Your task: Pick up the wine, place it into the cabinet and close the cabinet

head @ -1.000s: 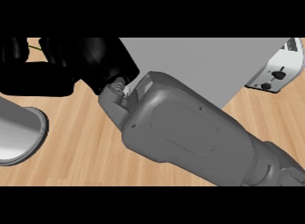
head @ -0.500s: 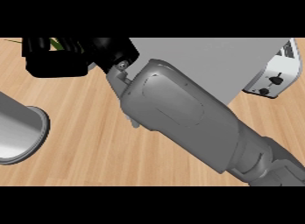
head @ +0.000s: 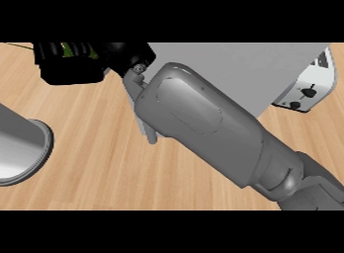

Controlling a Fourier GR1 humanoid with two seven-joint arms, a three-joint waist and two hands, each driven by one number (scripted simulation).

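My right forearm [head: 204,123] crosses the counter from the lower right to the upper left. Its black hand [head: 69,69] sits at the picture's top left, fingers curled round a dark thing with green showing between them, the wine bottle [head: 82,50]. Most of the bottle is hidden by the hand and cut off by the upper edge. The grey cabinet [head: 240,66] stands just right of the hand, at the top centre. I cannot see whether its door is open. My left hand does not show.
A white panel with black knobs [head: 306,86] stands against the cabinet's right side. A grey tube-like body with a rimmed end [head: 14,148] lies at the left edge. Bare wooden counter [head: 95,173] spreads between them.
My right hand has moved up and slightly to the right, toward the far edge. Green of the bottle now shows between its fingers. The forearm followed.
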